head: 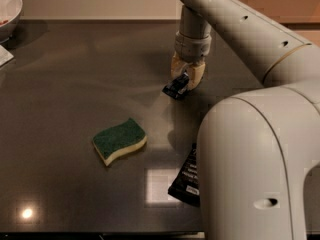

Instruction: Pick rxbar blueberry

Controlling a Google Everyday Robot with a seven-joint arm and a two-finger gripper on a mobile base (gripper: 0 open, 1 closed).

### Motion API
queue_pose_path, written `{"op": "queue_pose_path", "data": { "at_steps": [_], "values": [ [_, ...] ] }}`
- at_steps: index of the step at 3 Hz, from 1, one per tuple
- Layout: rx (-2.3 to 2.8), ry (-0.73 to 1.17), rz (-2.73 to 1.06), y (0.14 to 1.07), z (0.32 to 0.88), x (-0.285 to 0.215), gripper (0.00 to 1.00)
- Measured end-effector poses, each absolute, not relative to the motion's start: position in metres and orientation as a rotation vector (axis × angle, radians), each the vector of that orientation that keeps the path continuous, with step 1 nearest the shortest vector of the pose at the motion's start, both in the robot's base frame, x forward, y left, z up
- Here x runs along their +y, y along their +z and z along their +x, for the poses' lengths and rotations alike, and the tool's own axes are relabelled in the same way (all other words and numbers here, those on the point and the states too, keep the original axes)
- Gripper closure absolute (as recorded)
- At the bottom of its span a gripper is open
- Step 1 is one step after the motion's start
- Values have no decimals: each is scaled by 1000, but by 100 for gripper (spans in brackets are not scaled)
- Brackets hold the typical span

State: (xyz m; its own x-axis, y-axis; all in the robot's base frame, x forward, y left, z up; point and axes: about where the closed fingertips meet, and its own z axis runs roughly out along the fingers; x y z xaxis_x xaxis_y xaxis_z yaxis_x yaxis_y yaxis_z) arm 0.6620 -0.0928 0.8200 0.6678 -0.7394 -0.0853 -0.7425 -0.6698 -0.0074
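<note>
From where I stand, the grab isn't made yet, and closing the fingers and the lift are what remain. The gripper (186, 80) hangs straight down from the arm over the far right part of the dark table (75, 74), its two pale fingers still part open around one end of the small dark snack bar (175, 89). The bar pokes out to the left from between them at a tilt. I can't tell whether its low end touches the tabletop or hangs just above it, but I'd call the bar not yet held. The green sponge (120, 140) lies well apart, nearer the front. The longer black wrapper (186, 178) sits untouched at the front edge, half hidden behind the robot's body. A white bowl (9, 10) stands in the far left corner.
</note>
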Motion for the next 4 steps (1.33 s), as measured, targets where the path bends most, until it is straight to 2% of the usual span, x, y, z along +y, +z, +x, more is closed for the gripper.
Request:
{"op": "queue_pose_path", "data": {
  "at_steps": [4],
  "values": [
    [1271,114,-2828,823,662,-96,59]
  ]
}}
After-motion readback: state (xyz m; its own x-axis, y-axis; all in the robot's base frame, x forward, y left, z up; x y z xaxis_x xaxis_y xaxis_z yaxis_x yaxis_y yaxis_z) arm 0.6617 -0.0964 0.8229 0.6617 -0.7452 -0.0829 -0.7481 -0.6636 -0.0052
